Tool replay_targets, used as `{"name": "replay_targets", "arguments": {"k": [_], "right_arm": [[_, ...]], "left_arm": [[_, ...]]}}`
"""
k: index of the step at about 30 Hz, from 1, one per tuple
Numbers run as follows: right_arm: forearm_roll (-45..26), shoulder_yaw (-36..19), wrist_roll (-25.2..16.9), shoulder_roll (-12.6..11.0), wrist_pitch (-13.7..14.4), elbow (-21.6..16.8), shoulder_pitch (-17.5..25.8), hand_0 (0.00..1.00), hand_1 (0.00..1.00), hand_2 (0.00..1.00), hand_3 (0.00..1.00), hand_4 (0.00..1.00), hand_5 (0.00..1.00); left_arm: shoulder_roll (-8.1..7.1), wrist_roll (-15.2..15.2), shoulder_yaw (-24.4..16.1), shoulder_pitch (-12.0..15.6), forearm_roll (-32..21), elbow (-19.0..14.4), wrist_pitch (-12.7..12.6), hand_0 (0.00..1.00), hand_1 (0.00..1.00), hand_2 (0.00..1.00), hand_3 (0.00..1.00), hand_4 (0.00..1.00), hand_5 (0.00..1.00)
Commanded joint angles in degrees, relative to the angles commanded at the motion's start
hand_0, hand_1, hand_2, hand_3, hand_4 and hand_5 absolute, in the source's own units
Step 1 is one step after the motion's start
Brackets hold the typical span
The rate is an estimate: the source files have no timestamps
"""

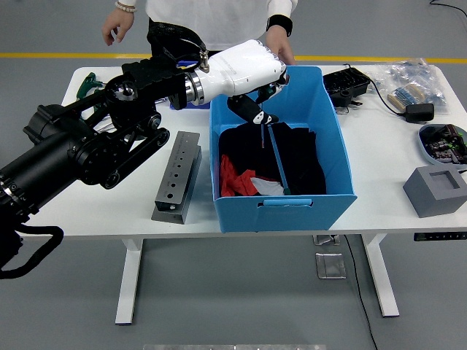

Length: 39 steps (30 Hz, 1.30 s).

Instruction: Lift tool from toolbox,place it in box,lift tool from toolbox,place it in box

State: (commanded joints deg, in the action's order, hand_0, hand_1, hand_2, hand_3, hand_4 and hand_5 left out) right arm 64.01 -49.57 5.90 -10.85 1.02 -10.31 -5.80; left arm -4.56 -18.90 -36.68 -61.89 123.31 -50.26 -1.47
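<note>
My left hand (255,109), white with dark fingers, reaches over the blue box (321,197) and is shut on a thin tool (261,133) whose metal shaft points down into the box. The tool hangs above the black cloth and the box's thin blue divider inside. The grey toolbox block (177,176), with a row of holes, stands on the table left of the box. A person at the far side rests one hand (279,45) on the box's far rim. My right arm is out of sight.
A blue bin (182,102) sits behind my arm. Green-handled tools (87,82) lie at the far left. A black device (344,84), bagged parts (413,80), a dish (442,142) and a grey holder (436,189) stand on the right side.
</note>
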Motion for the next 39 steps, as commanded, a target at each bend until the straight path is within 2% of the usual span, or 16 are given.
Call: {"name": "replay_targets", "arguments": {"k": [1, 6, 7, 12, 13, 18, 19, 24, 25, 30, 31, 32, 36, 37, 39], "right_arm": [[-0.1, 0.1, 0.0, 0.0, 0.0, 0.0, -0.1, 0.696, 0.687, 0.774, 0.641, 0.888, 0.728], [-0.2, 0.3, -0.1, -0.2, 0.1, 0.0, -0.5, 0.696, 0.687, 0.774, 0.641, 0.888, 0.728], [-0.2, 0.2, -0.2, -0.2, 0.1, 0.0, -0.6, 0.692, 0.686, 0.773, 0.640, 0.886, 0.728], [-0.1, 0.3, -0.1, -0.2, 0.1, 0.0, -0.7, 0.692, 0.686, 0.773, 0.640, 0.886, 0.728], [0.0, 0.2, -0.1, -0.2, 0.1, 0.0, -0.7, 0.693, 0.685, 0.773, 0.639, 0.885, 0.727], [0.0, 0.3, -0.1, -0.3, 0.1, 0.0, -0.8, 0.693, 0.685, 0.773, 0.639, 0.885, 0.727], [0.0, 0.3, -0.1, -0.2, 0.1, 0.0, -0.8, 0.693, 0.685, 0.773, 0.638, 0.884, 0.726], [0.1, 0.1, -0.1, -0.2, 0.1, 0.0, -0.8, 0.693, 0.685, 0.773, 0.638, 0.884, 0.726], [0.2, 0.0, -0.1, -0.2, 0.1, 0.0, -0.8, 0.694, 0.685, 0.773, 0.637, 0.883, 0.725], [0.2, -0.1, -0.1, -0.2, 0.1, 0.0, -0.7, 0.694, 0.685, 0.773, 0.637, 0.883, 0.725], [0.3, -0.1, -0.1, -0.2, 0.0, 0.0, -0.7, 0.696, 0.685, 0.773, 0.635, 0.882, 0.724], [0.3, -0.1, -0.1, -0.2, 0.0, 0.0, -0.7, 0.696, 0.685, 0.773, 0.635, 0.882, 0.724], [0.2, -0.2, -0.1, -0.2, 0.1, 0.0, -0.6, 0.696, 0.685, 0.773, 0.635, 0.882, 0.724], [0.2, -0.3, -0.1, -0.2, 0.1, 0.0, -0.6, 0.693, 0.685, 0.772, 0.636, 0.882, 0.722], [0.1, -0.2, -0.1, -0.2, 0.1, 0.0, -0.6, 0.693, 0.685, 0.772, 0.636, 0.882, 0.722]], "left_arm": [[0.40, 0.2, 0.4, -0.1, 0.2, 0.6, 0.2, 0.209, 0.107, 0.133, 0.201, 0.795, 0.283], [1.77, 0.6, 2.2, -0.5, -0.6, 3.3, 2.4, 0.209, 0.107, 0.133, 0.201, 0.795, 0.283], [2.00, 0.7, 2.4, -0.6, -0.8, 3.8, 3.0, 0.290, 0.354, 0.416, 0.508, 0.834, 0.379], [2.79, 1.2, 3.2, -0.8, -2.0, 5.8, 5.2, 0.290, 0.354, 0.416, 0.508, 0.834, 0.379], [2.92, 1.3, 3.3, -0.8, -2.4, 6.1, 5.5, 0.382, 0.523, 0.563, 0.586, 0.857, 0.428], [3.08, 2.0, 3.7, -0.7, -3.8, 7.0, 7.9, 0.382, 0.523, 0.563, 0.586, 0.857, 0.428], [3.03, 2.2, 3.7, -0.6, -3.9, 7.1, 8.4, 0.521, 0.658, 0.761, 0.626, 0.874, 0.450], [2.70, 2.8, 3.6, -0.2, -4.4, 7.0, 10.4, 0.521, 0.658, 0.761, 0.626, 0.874, 0.450], [2.65, 2.9, 3.5, -0.2, -4.3, 6.9, 10.7, 0.750, 0.837, 0.913, 0.695, 0.883, 0.470], [2.12, 3.2, 1.2, 0.8, -4.0, 6.0, 11.1, 0.750, 0.837, 0.913, 0.695, 0.883, 0.470], [2.01, 3.2, 0.5, 1.2, -4.0, 5.7, 11.1, 0.836, 0.906, 0.959, 0.732, 0.891, 0.495], [1.85, 3.2, -0.4, 1.6, -4.1, 5.3, 11.0, 0.836, 0.906, 0.959, 0.732, 0.891, 0.495], [0.81, 3.6, -6.0, 4.6, -5.4, 1.7, 10.6, 0.836, 0.906, 0.959, 0.732, 0.891, 0.495], [0.55, 3.9, -7.4, 5.4, -5.9, 0.7, 10.6, 0.801, 0.846, 0.904, 0.700, 0.887, 0.517], [-0.04, 4.8, -10.9, 7.5, -7.1, -2.1, 11.1, 0.801, 0.846, 0.904, 0.700, 0.887, 0.517]]}}
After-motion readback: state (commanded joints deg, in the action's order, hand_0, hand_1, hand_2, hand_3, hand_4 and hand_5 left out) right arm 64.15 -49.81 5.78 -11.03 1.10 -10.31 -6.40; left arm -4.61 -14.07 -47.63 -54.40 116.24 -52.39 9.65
